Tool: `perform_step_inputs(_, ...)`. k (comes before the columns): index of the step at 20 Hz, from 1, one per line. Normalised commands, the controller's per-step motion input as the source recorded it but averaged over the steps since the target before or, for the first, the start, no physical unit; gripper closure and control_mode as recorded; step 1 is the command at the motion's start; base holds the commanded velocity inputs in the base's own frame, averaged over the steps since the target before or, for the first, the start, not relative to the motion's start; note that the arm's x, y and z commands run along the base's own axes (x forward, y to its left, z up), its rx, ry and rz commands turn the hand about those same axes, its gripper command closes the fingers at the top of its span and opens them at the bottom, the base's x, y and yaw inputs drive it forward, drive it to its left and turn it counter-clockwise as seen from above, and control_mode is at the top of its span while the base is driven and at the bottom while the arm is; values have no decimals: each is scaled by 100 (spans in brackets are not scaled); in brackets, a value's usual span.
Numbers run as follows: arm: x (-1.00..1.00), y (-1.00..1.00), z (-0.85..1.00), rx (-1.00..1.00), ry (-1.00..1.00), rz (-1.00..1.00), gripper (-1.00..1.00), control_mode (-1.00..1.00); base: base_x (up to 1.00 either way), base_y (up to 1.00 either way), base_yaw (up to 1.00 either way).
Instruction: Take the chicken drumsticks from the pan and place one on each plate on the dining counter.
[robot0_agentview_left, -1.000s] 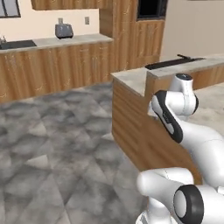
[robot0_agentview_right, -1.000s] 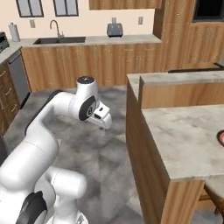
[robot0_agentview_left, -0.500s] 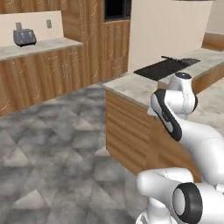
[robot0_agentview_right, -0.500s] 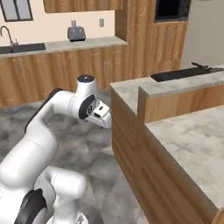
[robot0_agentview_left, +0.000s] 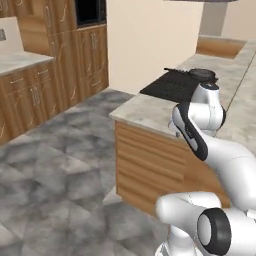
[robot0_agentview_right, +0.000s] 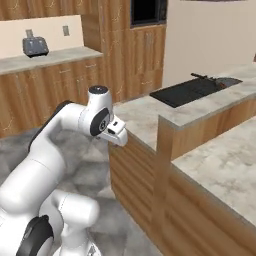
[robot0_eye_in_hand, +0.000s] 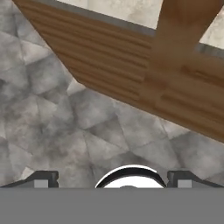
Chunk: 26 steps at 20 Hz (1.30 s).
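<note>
The pan (robot0_agentview_right: 226, 81) is a small dark round shape at the far end of a black cooktop (robot0_agentview_right: 187, 90), its handle pointing left; it also appears far off as the pan (robot0_agentview_left: 202, 74). Any drumsticks in it are too small to make out. The plates are out of view. The dining counter (robot0_agentview_right: 220, 159) runs along the right, with a mottled stone top and wood-panel sides (robot0_eye_in_hand: 131, 65). My gripper (robot0_agentview_right: 118, 136) hangs beside the counter's corner, over the floor, well short of the pan. Its fingertips (robot0_eye_in_hand: 42, 179) stand wide apart, open and with nothing between them.
Grey stone floor tiles (robot0_agentview_left: 60, 165) spread to the left. Wooden wall cabinets with a built-in oven (robot0_agentview_right: 148, 11) line the back. A toaster (robot0_agentview_right: 35, 46) sits on the far counter. The counter's corner post (robot0_agentview_right: 165, 150) is close to my arm.
The whole scene has slid left in both base views, so the cameras moved with the base. The cooktop and pan now look nearer. My arm keeps the same pose.
</note>
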Motion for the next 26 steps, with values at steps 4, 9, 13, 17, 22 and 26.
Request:
perform_step_inputs(4,0,0,0,0,0,0,-100,100,98,100,-44)
perform_step_inputs(9,0,0,0,0,0,0,-100,100,80,100,-42)
perform_step_inputs(13,0,0,0,0,0,0,-100,100,65,100,-42)
perform_step_inputs(17,0,0,0,0,0,0,-100,100,59,100,-44)
perform_step_inputs(22,0,0,0,0,0,0,-100,100,50,100,-46)
perform_step_inputs(26,0,0,0,0,0,0,-100,100,55,100,-47)
